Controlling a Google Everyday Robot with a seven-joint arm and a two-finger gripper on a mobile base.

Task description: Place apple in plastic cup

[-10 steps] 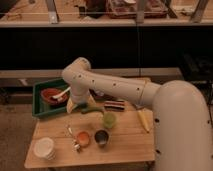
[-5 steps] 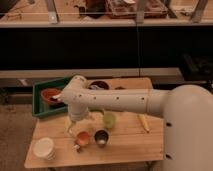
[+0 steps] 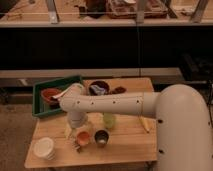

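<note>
On table, gripper at apple, grip unclear; plastic cup near, apart.

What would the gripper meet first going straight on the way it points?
Probably the apple, which sits right below the downward-pointing gripper on the wooden table. Depth is unclear, so contact may be off-centre.

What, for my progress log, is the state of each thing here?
gripper: low over the apple
apple: on the table, outside the plastic cup
plastic cup: upright, without the apple
metal cup: upright beside the apple
white container: upright near the table's edge
</note>
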